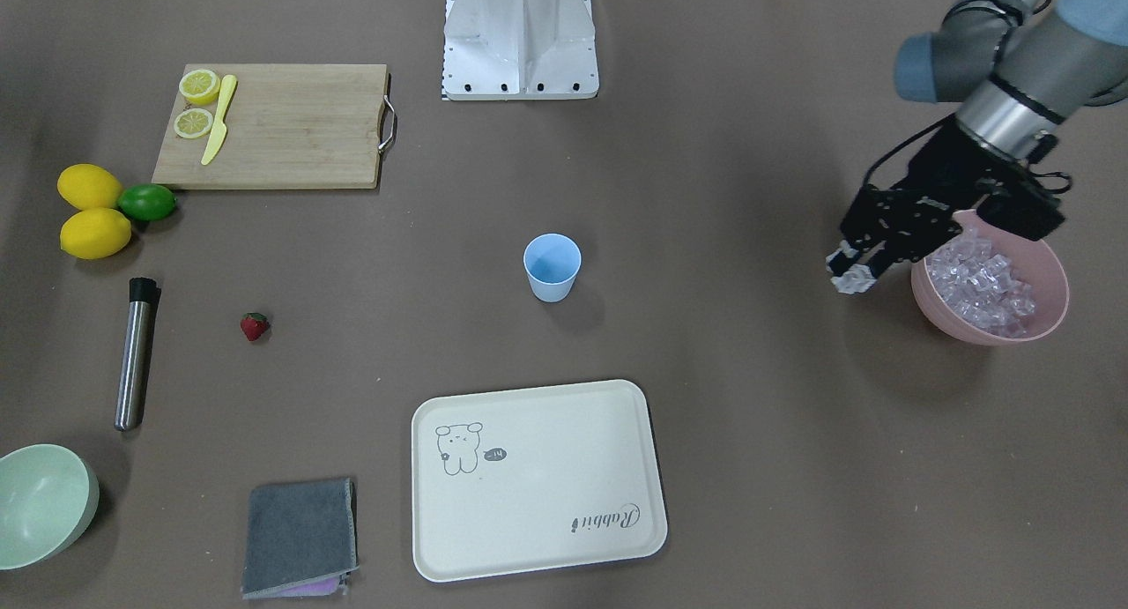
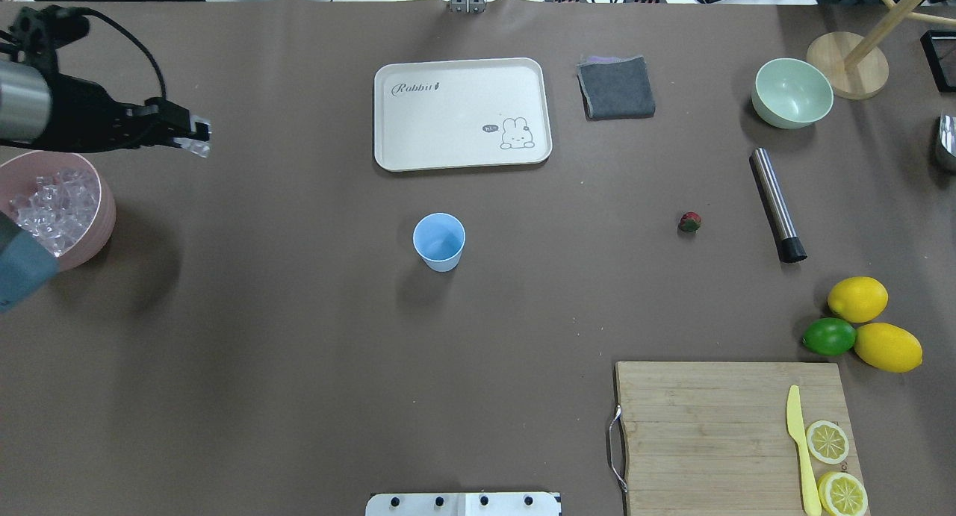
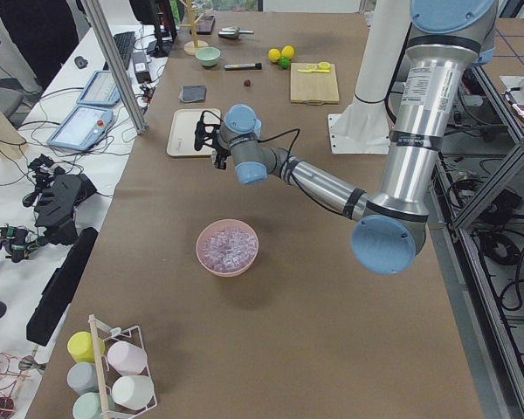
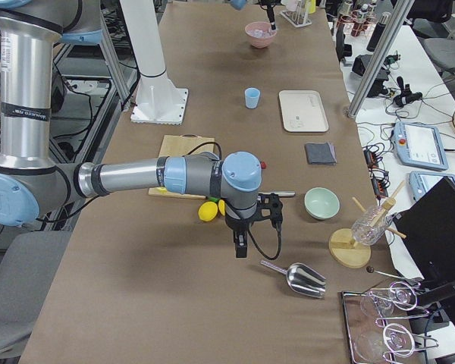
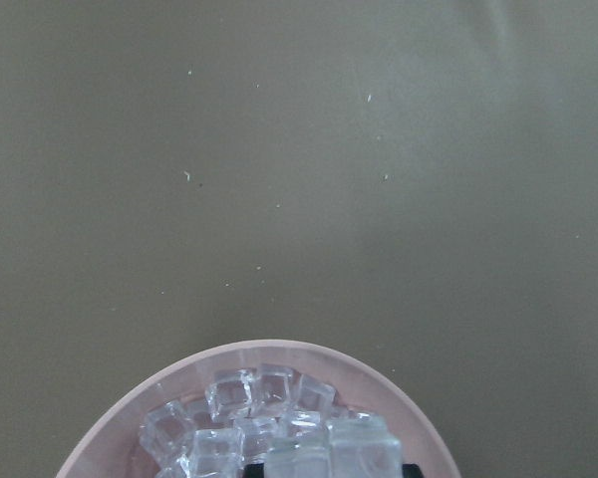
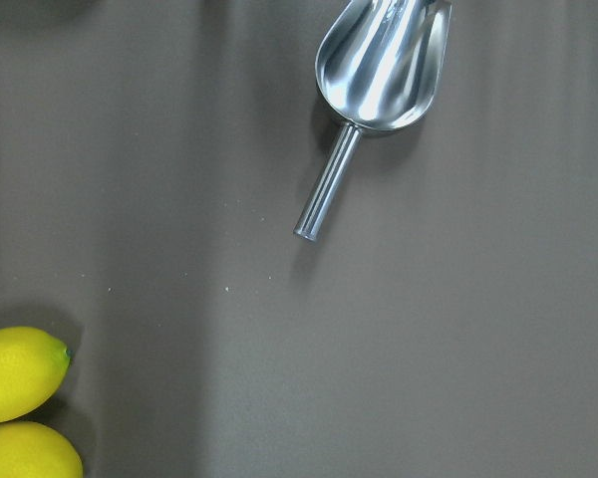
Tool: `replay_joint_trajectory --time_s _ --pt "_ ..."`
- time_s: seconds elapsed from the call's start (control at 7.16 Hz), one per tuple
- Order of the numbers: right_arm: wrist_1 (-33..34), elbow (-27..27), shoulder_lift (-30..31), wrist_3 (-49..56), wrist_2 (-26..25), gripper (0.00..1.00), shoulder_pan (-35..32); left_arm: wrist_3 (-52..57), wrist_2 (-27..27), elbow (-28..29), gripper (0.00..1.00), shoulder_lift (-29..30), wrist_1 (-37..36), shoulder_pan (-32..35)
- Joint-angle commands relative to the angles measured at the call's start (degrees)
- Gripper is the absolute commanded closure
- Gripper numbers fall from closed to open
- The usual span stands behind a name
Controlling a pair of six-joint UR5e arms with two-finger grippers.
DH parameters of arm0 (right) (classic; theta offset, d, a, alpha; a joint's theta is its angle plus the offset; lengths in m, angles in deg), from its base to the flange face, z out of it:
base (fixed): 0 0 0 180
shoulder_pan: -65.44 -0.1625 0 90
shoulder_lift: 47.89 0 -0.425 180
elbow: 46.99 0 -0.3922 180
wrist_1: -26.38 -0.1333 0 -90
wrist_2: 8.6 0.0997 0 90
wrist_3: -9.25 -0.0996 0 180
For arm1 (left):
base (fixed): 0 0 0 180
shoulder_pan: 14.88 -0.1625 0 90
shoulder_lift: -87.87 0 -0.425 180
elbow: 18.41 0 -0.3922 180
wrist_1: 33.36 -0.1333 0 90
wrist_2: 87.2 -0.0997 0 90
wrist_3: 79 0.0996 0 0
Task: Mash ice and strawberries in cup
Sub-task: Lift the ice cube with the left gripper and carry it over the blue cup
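The ice (image 1: 978, 283) looked glassy; cup (image 1: 552, 281) smooth plastic; board (image 1: 291, 124) bare wood; scoop (image 6: 384, 65) shiny metal; table cover (image 1: 749, 371) matt and smooth.

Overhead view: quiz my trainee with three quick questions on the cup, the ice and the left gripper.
1. True or false: the light-blue cup is empty.
2. The left gripper holds: A an ice cube, B nothing, C a grape?
3. Fill in: the other ice cubes sit in the ___ bowl.
Key: 1 true; 2 A; 3 pink.
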Motion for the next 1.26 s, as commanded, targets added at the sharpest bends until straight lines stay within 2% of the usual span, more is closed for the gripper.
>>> replay_joint_trajectory --time_s 0.0,0.14,0.42,0.7,1.12 --pt "0.0 -0.1 0.0 0.0 0.1 0.00 0.1 -3.0 -10.6 -4.9 1.00 10.1 -17.1 -10.6" --pt "0.1 -0.1 0.0 0.0 0.1 0.00 0.2 -5.2 -13.6 -4.3 1.00 13.7 -20.0 -14.5" --pt "0.0 -0.1 0.0 0.0 0.1 0.00 0.3 -6.0 -17.8 -1.4 1.00 17.9 -20.3 -18.2" --pt "0.1 -0.1 0.0 0.0 0.2 0.00 0.5 -6.7 -18.1 0.8 1.00 19.5 -20.2 -19.7" --pt "0.1 -0.2 0.1 0.0 0.2 0.00 0.5 -7.0 -23.2 3.7 1.00 22.2 -20.2 -24.8"
